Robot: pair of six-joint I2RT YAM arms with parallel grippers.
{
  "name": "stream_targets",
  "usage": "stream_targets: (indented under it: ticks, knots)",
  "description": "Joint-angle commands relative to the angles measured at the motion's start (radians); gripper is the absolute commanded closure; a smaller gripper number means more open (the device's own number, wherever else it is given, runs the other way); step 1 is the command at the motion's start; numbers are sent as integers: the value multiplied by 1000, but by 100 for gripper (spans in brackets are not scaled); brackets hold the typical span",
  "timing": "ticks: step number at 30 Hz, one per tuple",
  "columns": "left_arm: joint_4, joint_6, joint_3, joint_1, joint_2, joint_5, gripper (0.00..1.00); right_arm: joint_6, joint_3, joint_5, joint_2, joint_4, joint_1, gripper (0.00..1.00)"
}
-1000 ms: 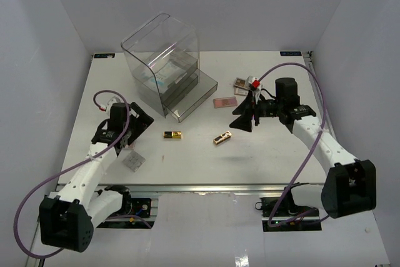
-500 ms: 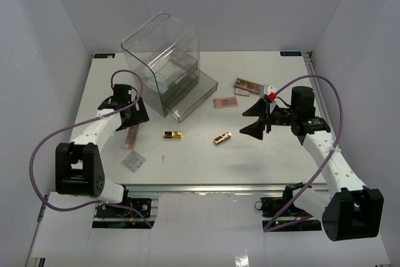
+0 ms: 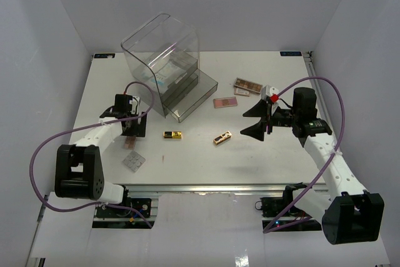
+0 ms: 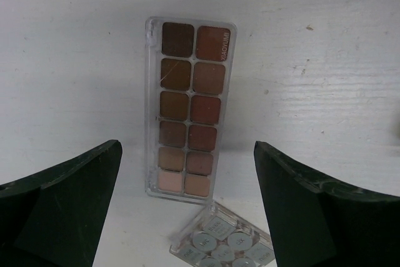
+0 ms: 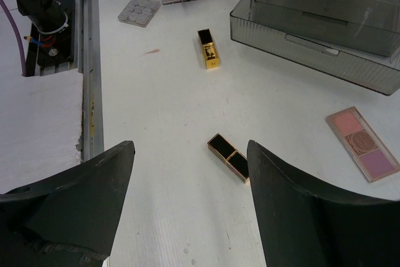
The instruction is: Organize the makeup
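Left wrist view crops the grey palette (image 4: 222, 246).

The brown palette (image 4: 187, 110) has a clear, glossy plastic case; its powder pans are matt. The grey square palette (image 4: 222, 245) is also cased in clear plastic. The gold case (image 5: 209, 48) and the second gold case (image 5: 229, 156) have a shiny metallic finish with black insets. The drawer box (image 3: 164, 54) is smooth transparent acrylic, smoke-tinted at the drawers. The table (image 3: 262, 154) is matt white and lightly scuffed.

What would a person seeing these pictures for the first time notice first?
The tall clear drawer box at the back of the table draws the eye first. Next, the open left gripper hovers over a long brown palette at the left, near a grey square palette.
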Motion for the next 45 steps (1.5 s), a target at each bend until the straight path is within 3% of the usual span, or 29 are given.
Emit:
stream_targets:
  ticks: [1, 9, 20, 25, 33, 38, 45]
  knots:
    - [58, 67, 13, 19, 21, 19, 3, 7, -14, -25, -3, 34, -24, 21]
    - [101, 57, -35, 61, 38, 100, 21, 24, -21, -40, 4, 51, -51, 21]
    - [83, 57, -5, 64, 109, 139, 31, 49, -34, -66, -1, 73, -86, 21]
    - [82, 43, -11, 67, 60, 119, 44, 54, -34, -74, -1, 76, -88, 21]
    - [50, -31, 17, 67, -142, 127, 61, 55, -34, -75, -5, 78, -90, 21]
    - [26, -206, 30, 67, -296, 151, 67, 54, -37, -71, -10, 78, -93, 21]
    - [10, -405, -22, 67, -579, 371, 71, 37, -42, -41, -22, 77, -106, 21]
